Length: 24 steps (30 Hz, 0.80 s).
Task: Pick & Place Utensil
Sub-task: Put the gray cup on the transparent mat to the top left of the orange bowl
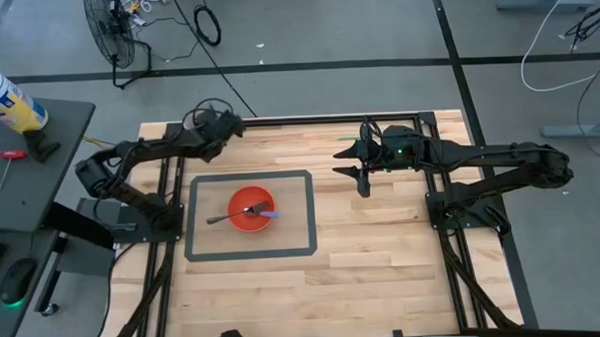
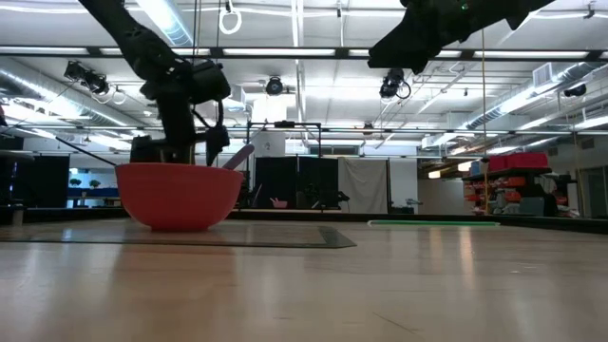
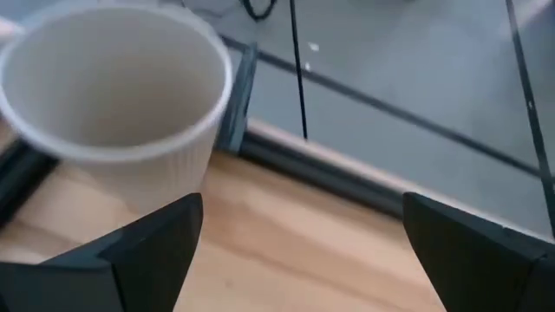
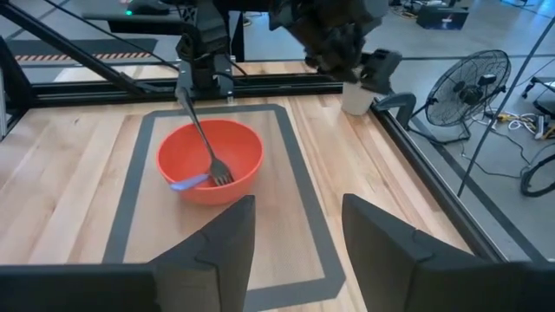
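- Jaws of the left gripper (image 3: 295,251) stand spread wide and empty, just short of a white paper cup (image 3: 117,95) at the counter's far left corner.
- Right gripper (image 1: 362,173) hovers above the counter (image 1: 383,256), right of the mat (image 1: 300,214); its jaws are parted and hold nothing.
- On the mat sits a red bowl (image 1: 244,220) with a dark fork (image 4: 201,134) and a blue utensil (image 4: 188,182) inside.
- The fork's handle leans over the rim.

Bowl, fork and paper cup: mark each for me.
Red bowl (image 4: 245,163): right wrist view, on its near rim.
Fork (image 4: 199,132): right wrist view, mid-handle.
Paper cup (image 3: 165,169): left wrist view, on its ribbed outer wall.
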Motion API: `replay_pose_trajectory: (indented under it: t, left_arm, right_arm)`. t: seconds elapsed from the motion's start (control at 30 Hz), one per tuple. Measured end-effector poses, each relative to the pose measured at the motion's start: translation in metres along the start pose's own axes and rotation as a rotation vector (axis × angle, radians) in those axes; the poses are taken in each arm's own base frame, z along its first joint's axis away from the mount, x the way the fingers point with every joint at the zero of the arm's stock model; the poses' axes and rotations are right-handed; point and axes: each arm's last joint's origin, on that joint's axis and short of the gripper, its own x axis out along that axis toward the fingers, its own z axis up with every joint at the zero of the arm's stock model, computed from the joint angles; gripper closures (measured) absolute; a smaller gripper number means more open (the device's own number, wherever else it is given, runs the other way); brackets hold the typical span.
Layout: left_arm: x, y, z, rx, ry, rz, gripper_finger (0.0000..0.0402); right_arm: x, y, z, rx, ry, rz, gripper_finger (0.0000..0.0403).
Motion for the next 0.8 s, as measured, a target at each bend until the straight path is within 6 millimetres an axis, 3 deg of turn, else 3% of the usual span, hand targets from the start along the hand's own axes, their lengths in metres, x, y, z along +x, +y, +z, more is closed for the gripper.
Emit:
replay_pose_trajectory:
  t: [0.17, 0.4, 0.57, 0.8]
  left_arm:
    - [0.007, -0.02, 0.014, -0.021, -0.05, 0.027, 0.0003]
    - [0.017, -0.04, 0.016, 0.013, -0.017, 0.002, 0.0003]
    - [0.016, -0.044, 0.016, -0.095, 0.042, -0.058, 0.0003]
    - [0.018, -0.036, 0.012, -0.126, 0.114, 0.002, 0.0003]
  right_arm:
    - [0.0, 0.0, 0.0, 0.0, 0.0, 0.0, 0.0227]
    - [0.0, 0.0, 0.0, 0.0, -0.002, 0.0, 0.0227]
    - [0.0, 0.0, 0.0, 0.0, -0.001, 0.0, 0.0227]
    - [0.0, 0.0, 0.0, 0.0, -0.002, 0.0, 0.0227]
